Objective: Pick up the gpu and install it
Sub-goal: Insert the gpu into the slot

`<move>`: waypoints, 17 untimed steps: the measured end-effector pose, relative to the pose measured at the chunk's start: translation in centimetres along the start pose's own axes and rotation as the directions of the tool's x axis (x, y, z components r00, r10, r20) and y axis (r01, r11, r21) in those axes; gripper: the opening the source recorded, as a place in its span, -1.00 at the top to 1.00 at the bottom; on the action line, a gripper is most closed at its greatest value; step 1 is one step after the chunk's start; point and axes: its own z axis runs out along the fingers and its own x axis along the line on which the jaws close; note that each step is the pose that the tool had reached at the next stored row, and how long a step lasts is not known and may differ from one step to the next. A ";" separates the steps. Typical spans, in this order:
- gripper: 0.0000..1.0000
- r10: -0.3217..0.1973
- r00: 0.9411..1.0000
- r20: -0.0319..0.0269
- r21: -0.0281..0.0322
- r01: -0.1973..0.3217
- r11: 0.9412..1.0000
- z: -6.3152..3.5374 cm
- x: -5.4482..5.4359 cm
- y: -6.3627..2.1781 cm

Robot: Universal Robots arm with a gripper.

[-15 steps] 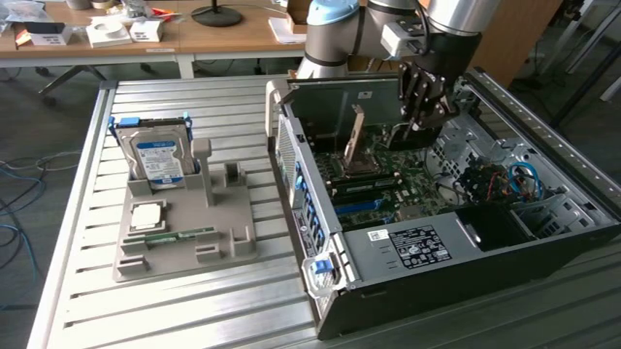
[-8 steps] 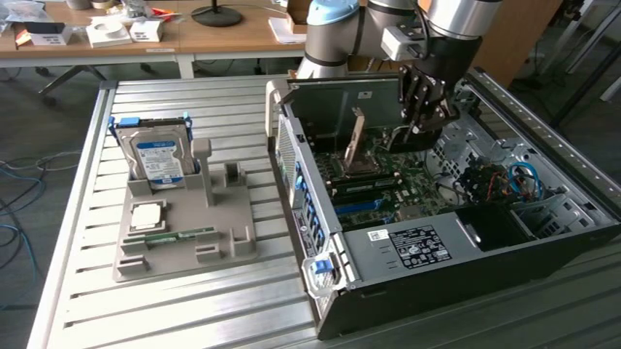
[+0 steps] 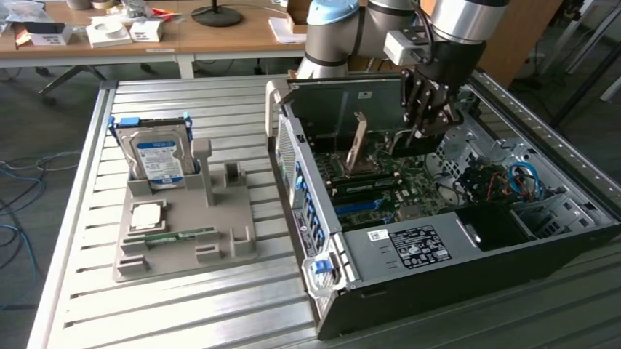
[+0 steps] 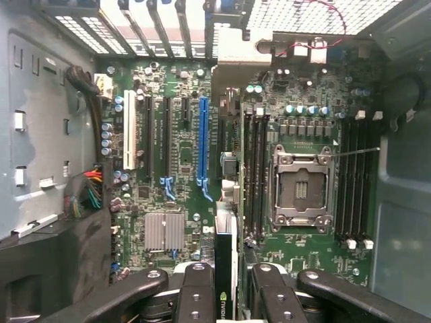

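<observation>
My gripper [image 3: 428, 125] hangs inside the open computer case [image 3: 408, 251], shut on the gpu [image 3: 411, 144], a thin black card held on edge above the motherboard. In the wrist view the gpu [image 4: 225, 269] runs edge-on away from the black fingers [image 4: 195, 296], and its pale metal bracket [image 4: 239, 57] is at the far end by the case's rear slots. The card hovers over the board between the long blue slot [image 4: 203, 138] and the memory slots [image 4: 254, 175]. I cannot tell whether it touches the board.
The processor socket [image 4: 300, 185], a heatsink [image 4: 164, 231] and a white slot [image 4: 129, 131] lie under the gripper. On the slatted table in the exterior view's left, a grey holder [image 3: 189, 251] carries a blue-labelled hard drive [image 3: 158, 156] and a green memory stick [image 3: 179, 235].
</observation>
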 end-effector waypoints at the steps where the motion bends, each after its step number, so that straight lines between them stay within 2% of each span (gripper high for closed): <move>1: 0.47 0.000 1.000 0.000 0.000 0.000 1.000 0.00 0.1 0.00; 8: 0.47 -0.001 1.000 0.000 0.000 0.001 1.000 -0.01 0.9 0.02; 17: 0.47 -0.001 1.000 0.000 0.000 0.001 1.000 0.21 1.0 0.29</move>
